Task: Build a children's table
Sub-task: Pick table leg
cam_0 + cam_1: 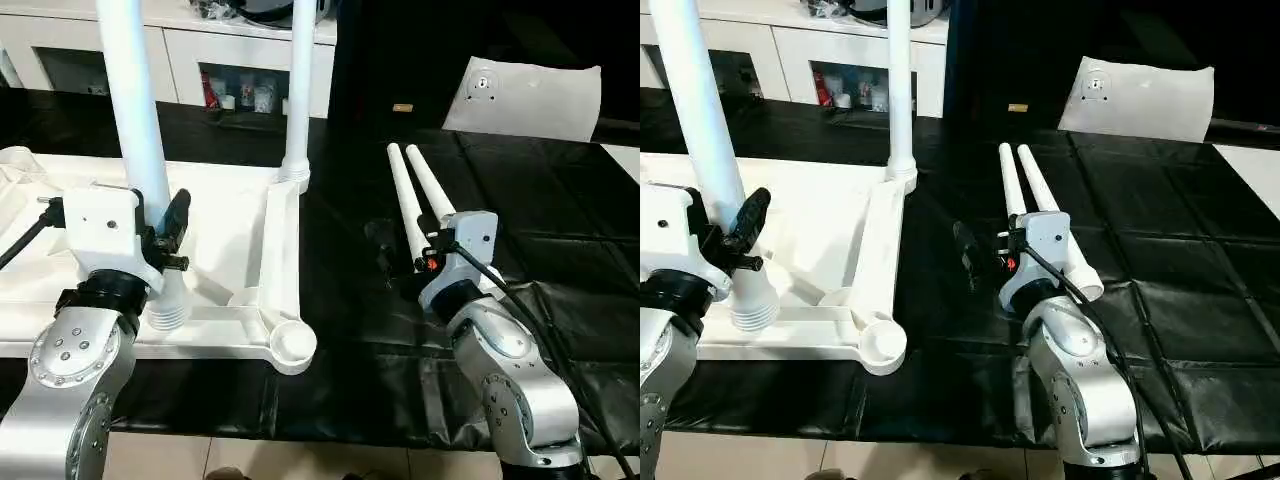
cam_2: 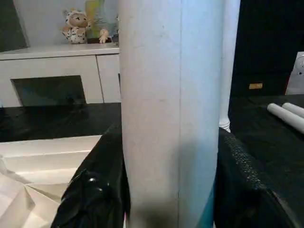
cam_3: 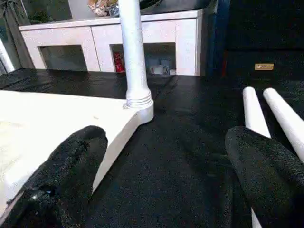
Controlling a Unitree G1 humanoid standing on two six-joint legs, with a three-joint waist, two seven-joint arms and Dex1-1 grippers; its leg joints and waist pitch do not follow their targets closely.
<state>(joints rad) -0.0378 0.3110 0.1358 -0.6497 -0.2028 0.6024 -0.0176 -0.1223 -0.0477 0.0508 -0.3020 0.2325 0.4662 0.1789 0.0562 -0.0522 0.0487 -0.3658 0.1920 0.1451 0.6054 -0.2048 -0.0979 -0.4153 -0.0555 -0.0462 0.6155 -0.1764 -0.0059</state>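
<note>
The table top [image 1: 230, 240] lies upside down on the black bench [image 1: 520, 200], one leg [image 1: 300, 90] standing in its far corner socket. The left hand [image 1: 165, 235] pinches a second leg [image 1: 140, 150] upright, its ribbed end just above the top near the empty near socket [image 1: 292, 343]. The right hand [image 1: 985, 258] is spread, empty, beside two loose legs [image 1: 420, 195] lying on the bench.

Left hand [image 1: 160, 235] clamped, right hand [image 1: 985, 262] spread wide.
</note>
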